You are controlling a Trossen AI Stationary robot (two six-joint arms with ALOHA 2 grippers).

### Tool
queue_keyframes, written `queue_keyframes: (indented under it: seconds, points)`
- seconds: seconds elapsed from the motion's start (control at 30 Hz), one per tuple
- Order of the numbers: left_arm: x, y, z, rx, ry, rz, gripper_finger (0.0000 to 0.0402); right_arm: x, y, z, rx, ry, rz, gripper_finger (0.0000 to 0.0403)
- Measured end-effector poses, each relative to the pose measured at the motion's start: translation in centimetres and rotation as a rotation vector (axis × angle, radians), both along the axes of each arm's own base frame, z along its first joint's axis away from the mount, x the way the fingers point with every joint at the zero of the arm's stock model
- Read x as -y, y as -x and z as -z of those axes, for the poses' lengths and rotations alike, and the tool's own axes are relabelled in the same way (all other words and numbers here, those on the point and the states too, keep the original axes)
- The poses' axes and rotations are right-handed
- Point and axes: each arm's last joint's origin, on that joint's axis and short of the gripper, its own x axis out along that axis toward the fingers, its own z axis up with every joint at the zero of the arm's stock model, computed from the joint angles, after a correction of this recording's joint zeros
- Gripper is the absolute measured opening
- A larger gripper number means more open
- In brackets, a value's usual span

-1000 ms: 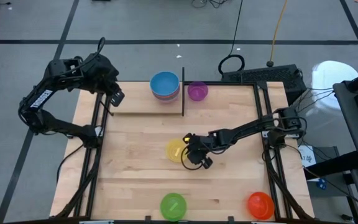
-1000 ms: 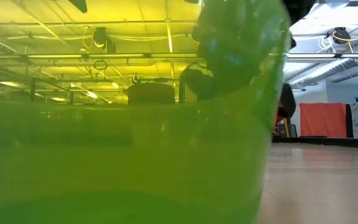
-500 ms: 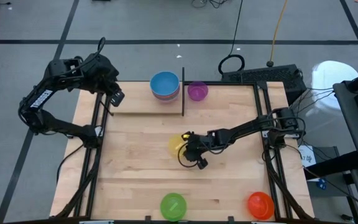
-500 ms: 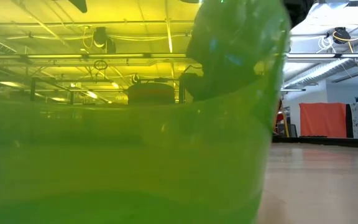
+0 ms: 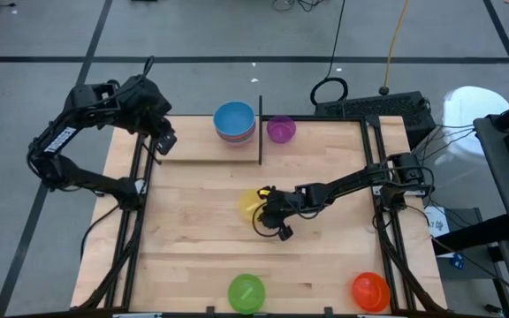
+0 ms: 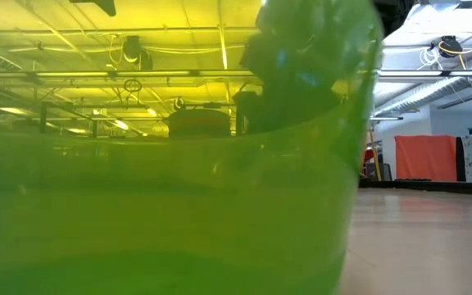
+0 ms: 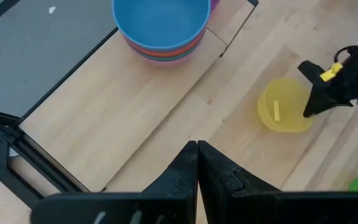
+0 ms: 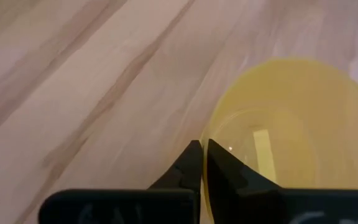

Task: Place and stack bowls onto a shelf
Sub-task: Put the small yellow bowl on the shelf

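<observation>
A yellow bowl (image 5: 249, 204) sits upright on the table's middle, and my right gripper (image 5: 263, 210) is shut on its right rim. A blue bowl (image 5: 234, 118) tops a stack of bowls on the shelf (image 5: 197, 147), left of the shelf's black rod (image 5: 260, 132). Just right of that rod stands a purple bowl (image 5: 280, 129). A green bowl (image 5: 246, 291) and an orange bowl (image 5: 370, 290) stand at the near edge. My left gripper (image 5: 164, 139) hovers shut over the shelf's left end, with nothing between its fingers. My right gripper pinches the yellow bowl's rim (image 8: 211, 138) on the side toward the table's right edge, one finger outside the wall and one finger (image 8: 224, 167) inside the bowl. The fingers slant down from the right. The bowl stands with its base on the table.
The green bowl (image 6: 162, 205) stands right in front of the low camera and fills most of that view. Around the yellow bowl, bare tabletop (image 5: 193, 238) lies between the shelf and the near edge. Black frame rails (image 5: 135, 221) run along the table's left and right sides.
My right gripper has shut on the yellow bowl's rim, with its wrist rolling a little as it did so. It had stood open beside the bowl a second ago. The bowl remains on the table.
</observation>
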Motion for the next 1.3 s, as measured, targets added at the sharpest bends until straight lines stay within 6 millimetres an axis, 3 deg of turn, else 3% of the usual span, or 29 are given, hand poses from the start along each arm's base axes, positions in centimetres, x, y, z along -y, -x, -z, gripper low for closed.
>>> queue_keyframes:
  seconds: [0.2,0.33,0.5,0.8,1.07,1.3]
  points:
    - [-0.3,-0.6,0.3,-0.004,0.034,-0.032,0.0022,0.0,-0.3,-0.3,0.047,-0.010,0.006,0.0001]
    - [-0.3,-1.2,0.6,-0.010,0.064,0.064,0.0029,0.0,-0.4,-0.4,0.052,-0.021,0.016,0.0000]
    - [-0.2,-1.5,0.6,0.011,0.110,0.148,0.0007,0.0,-0.4,-0.4,0.050,-0.021,0.016,0.0000]
    - [0.0,-2.0,0.9,0.046,0.226,0.136,0.0053,0.0,-0.4,-0.4,0.051,-0.021,0.017,0.0000]
    - [1.4,-4.3,4.9,-0.075,0.312,0.297,0.0085,0.7,-0.4,-0.4,0.050,-0.021,0.037,0.0000]
    - [3.4,-7.7,9.2,-0.045,0.128,0.706,0.0085,0.8,-0.4,-0.4,0.047,-0.047,0.013,0.0000]
